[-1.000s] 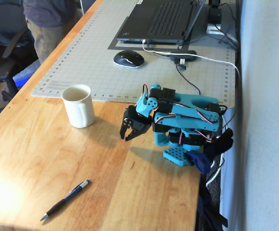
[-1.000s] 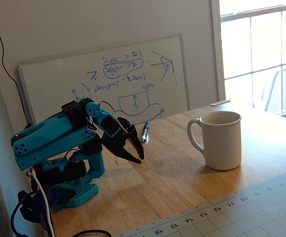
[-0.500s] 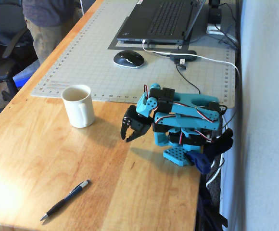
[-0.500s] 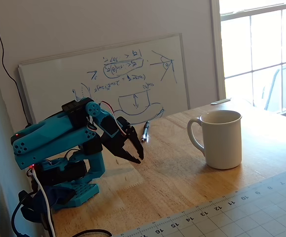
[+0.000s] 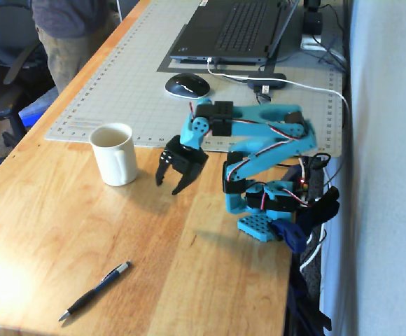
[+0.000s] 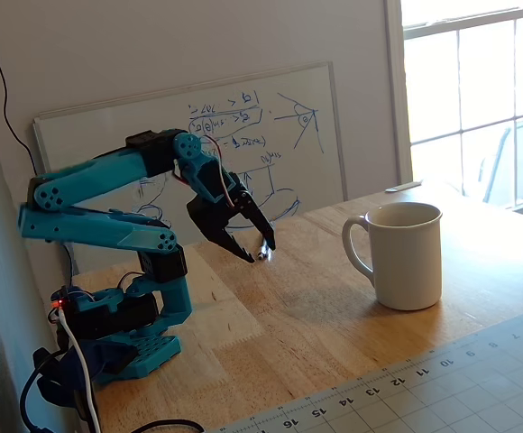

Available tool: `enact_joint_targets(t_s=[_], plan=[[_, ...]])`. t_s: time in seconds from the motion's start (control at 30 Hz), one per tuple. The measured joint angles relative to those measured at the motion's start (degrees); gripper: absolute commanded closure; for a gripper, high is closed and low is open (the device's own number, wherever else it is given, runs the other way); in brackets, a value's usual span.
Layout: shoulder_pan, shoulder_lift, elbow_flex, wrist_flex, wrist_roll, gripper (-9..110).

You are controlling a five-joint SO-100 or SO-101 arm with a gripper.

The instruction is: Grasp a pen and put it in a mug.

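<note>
One arm only on this desk, so no choice which gripper goes for the pen. From biggest to smallest: the wooden table (image 5: 63, 231), w/ a grey cutting mat (image 5: 140, 63) covering its far part in a fixed view; a laptop (image 5: 238, 28) at the back of the mat and a mouse (image 5: 187, 85) in front of it; then the blue arm (image 5: 266, 150), folded low over its base near the right edge of the table. The mug (image 5: 115, 154) is standing upright just off the mat's corner, handle side visible in a fixed view (image 6: 404, 253), and it looks empty inside. The gripper (image 5: 172, 180) hangs near the mug, pointing down, black jaws spread apart and nothing between them; same is seen in a fixed view (image 6: 254, 248).

Smallest is the pen (image 5: 94, 290). It lies flat on bare wood near the front edge of the table, well apart from gripper and mug both. In that view it is below and to the left of the gripper, i.e. the arm must reach forward, away from the mug. Its long axis runs diagonal, tip toward lower left, silvery end toward upper right. I think the jaws need approx. a turn to close across this diagonal, not along it. Task is under way, imo.
</note>
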Motion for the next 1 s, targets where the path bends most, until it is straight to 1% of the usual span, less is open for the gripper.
enact_joint_targets(t_s=[0.1, 0.4, 0.5, 0.83, 1.0], plan=[[-1.76, -8.17, -6.59, 0.00, 7.47, 80], [-13.71, -29.44, -26.28, 0.00, 32.08, 79], [-17.05, -35.24, -31.64, 0.00, 38.76, 79], [-23.73, -52.73, -47.11, 0.00, 57.48, 79], [-26.28, -62.93, -55.81, 0.00, 62.58, 79]])
